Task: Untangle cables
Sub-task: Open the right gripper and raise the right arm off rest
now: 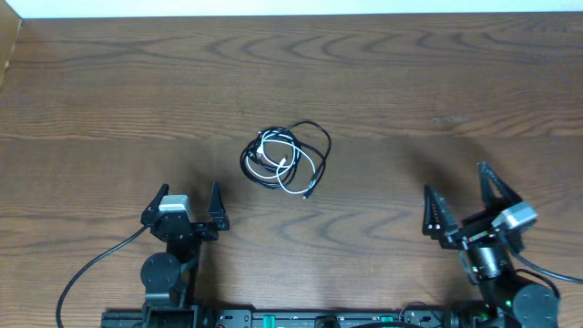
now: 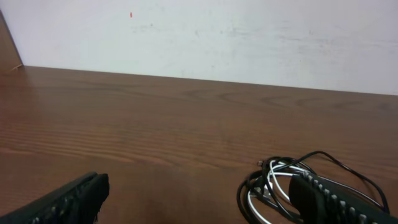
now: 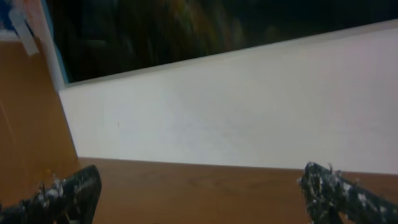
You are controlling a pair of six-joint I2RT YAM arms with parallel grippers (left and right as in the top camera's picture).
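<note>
Lying knotted in one bundle at centre frame, the cables (image 1: 285,160) show no untangling begun — left gripper (image 1: 189,192) and right gripper (image 1: 455,180), lower in frame, both gape wide, holding nothing.

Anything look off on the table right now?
Just the cables: white and black cords snarled in one clump in the middle of the table. Nothing spilled or visibly damaged.

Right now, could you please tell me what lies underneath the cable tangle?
Only the brown wooden table shows beneath the cable tangle and through its loops; which strand lies lowest where they cross is hidden.
</note>
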